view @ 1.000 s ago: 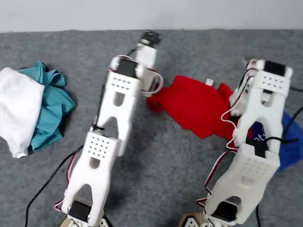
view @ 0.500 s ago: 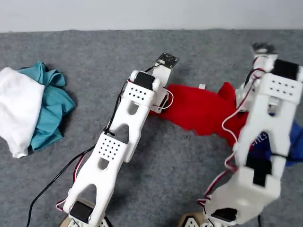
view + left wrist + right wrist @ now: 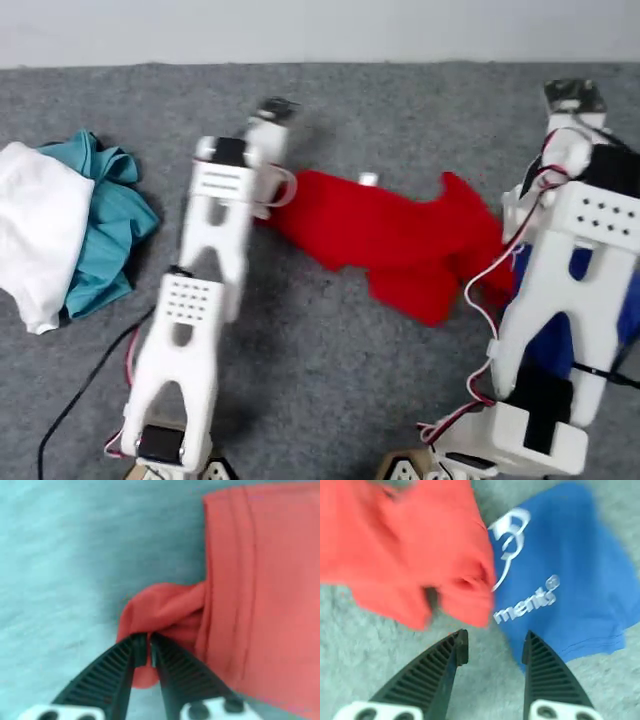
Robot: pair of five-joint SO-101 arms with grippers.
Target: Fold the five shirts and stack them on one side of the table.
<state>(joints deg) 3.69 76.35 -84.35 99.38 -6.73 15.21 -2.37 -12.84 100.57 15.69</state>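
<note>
- Since half a second ago, my left arm [image 3: 215, 260] has swung to its left and dragged the edge of the red shirt [image 3: 390, 235] along with it, so the cloth now lies stretched wider across the table [image 3: 350, 400]. My right arm [image 3: 570, 300] has drawn a little farther out to its own side.
- My left pincer [image 3: 145, 650] is clenched on a bunched fold of the red shirt. The two black fingers meet with only a sliver of cloth between their tips.
- Just past those tips the fold bulges up in a small hump. Beyond it the rest of the shirt spreads flat, with a straight hem running away from the pincer.
- To the other side of the left pincer I see only grey table.
- My right pincer [image 3: 495, 647] is released, fingers wide apart and gripping nothing. It hangs over bare grey table.
- Directly ahead of its tips is the rumpled lower edge of the red shirt, close by but not touching them.
- Ahead and to the other side lies the blue shirt [image 3: 560, 570] with white print on it. The red shirt overlaps its near edge.
- Well apart from both pincers, far out to the left arm's side, a white shirt [image 3: 35, 235] lies crumpled on top of a teal shirt [image 3: 105, 230].
</note>
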